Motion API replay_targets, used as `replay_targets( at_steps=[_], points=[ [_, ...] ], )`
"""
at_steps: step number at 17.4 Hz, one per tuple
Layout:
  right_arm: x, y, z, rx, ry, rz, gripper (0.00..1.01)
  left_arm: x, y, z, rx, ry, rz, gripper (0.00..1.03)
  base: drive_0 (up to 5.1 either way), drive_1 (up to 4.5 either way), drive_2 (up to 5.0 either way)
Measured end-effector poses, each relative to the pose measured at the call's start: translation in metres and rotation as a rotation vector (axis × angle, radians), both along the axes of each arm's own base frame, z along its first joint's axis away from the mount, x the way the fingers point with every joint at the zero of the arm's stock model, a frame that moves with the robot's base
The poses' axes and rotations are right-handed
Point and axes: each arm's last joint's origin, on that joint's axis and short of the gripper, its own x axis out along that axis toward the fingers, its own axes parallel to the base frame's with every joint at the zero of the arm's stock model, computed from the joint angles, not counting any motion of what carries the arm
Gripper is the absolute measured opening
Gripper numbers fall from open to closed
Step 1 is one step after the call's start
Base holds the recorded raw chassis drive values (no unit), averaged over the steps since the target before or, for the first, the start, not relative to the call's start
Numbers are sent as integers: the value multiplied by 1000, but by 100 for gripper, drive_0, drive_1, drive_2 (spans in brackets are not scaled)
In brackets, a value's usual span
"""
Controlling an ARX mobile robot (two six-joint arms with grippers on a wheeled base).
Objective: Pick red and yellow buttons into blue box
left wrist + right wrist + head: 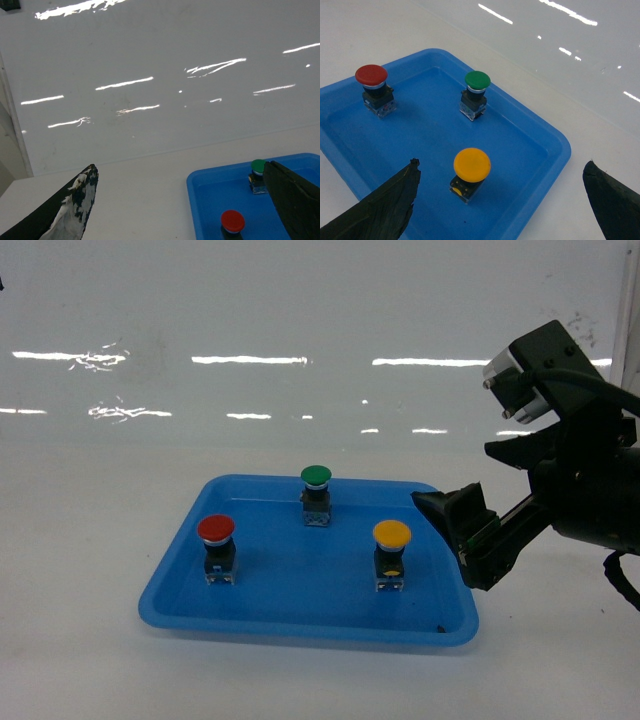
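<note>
Red button (pixel 216 530) & yellow button (pixel 392 534): mushroom caps, upright.

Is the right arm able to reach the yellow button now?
Probably yes: the right gripper has open jaws, the yellow button stands upright between and just ahead of them, and nothing blocks it.

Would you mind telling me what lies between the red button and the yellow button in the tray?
Only bare blue tray floor separates red button from yellow button, per head view.
</note>
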Motion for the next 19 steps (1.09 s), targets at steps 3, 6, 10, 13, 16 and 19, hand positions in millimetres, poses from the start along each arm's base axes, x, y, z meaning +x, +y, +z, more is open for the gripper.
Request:
replay_targets(
  at_steps=[3, 6, 10, 13, 16, 19],
  points=[
    [0, 1, 1, -2, -10, 7, 98, 0, 0, 0, -1, -1, -1, 98, 0, 0, 0],
    [0, 1, 1, -2, -8, 7, 98, 0, 0, 0, -1, -1, -1, 98, 0, 0, 0],
    [6, 0, -4, -21, 5, 37, 98, 0, 0, 0, 0, 0, -1, 98, 0, 0, 0],
    [33, 28, -31, -49, 52, 161, 98, 0, 0, 0, 0, 0, -1, 98, 0, 0, 0],
    [59, 48, -34, -62, 19, 212, 98, 0, 0, 0, 0, 0, -1, 98, 0, 0, 0],
    [66, 50, -48, -88, 35, 220, 98, 0, 0, 0, 0, 0, 0, 98, 0, 0, 0]
  ],
)
